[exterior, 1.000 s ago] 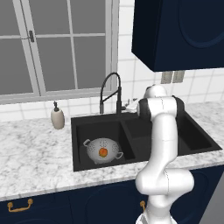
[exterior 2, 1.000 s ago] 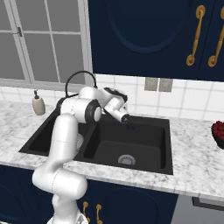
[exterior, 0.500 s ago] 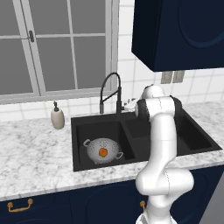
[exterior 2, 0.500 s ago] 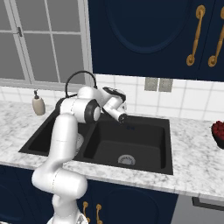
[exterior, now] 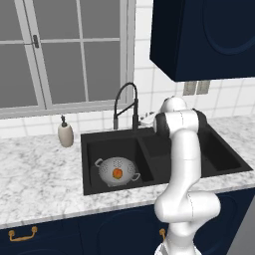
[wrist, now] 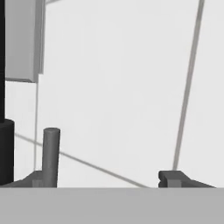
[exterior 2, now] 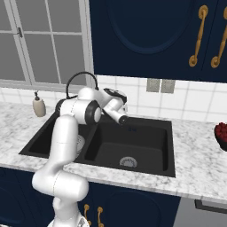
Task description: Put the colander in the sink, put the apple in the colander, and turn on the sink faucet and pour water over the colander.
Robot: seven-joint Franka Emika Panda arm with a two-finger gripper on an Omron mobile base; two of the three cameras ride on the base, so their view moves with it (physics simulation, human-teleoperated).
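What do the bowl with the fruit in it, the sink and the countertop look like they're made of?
The colander looks like silver-grey metal, judging by its pale sheen and the many small holes.

The sink is matte black with no shine, perhaps stone composite or coated metal; the look leaves that open.

The countertop looks like white marble with grey veining, though it could be an imitation.

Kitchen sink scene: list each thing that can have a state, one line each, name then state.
colander: upright in the left basin of the sink.
apple: inside the colander.
sink faucet: no water stream visible.
gripper: jaws open, nothing between them, close to the faucet's lever.
soap bottle: upright on the counter, left of the sink.
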